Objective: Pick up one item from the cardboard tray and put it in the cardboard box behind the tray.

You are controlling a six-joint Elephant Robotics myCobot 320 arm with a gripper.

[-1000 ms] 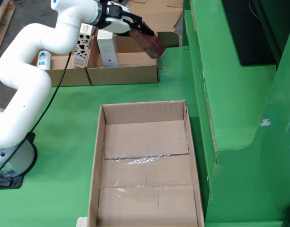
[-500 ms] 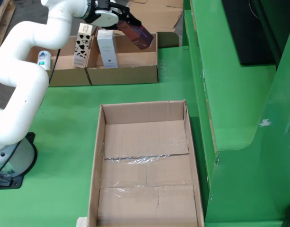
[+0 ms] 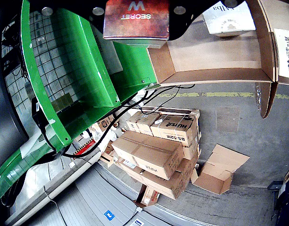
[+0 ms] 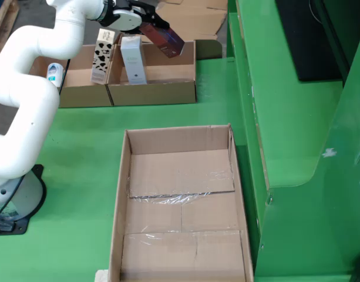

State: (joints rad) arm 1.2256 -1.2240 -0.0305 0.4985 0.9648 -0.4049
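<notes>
Gripper [image 4: 145, 19], upper left of the fixed view, clamps one red box [image 4: 162, 39] tilted above the cardboard box behind the tray (one box standing inside), white arm [image 4: 27, 70] arched.

Matt brown cardboard tray [image 4: 181, 255] showing glossy clear tape, glossy dark-red carton [image 3: 136, 19] catching light, smooth white plastic arm [image 4: 27, 70] shining, green painted table [image 4: 80, 153]
</notes>
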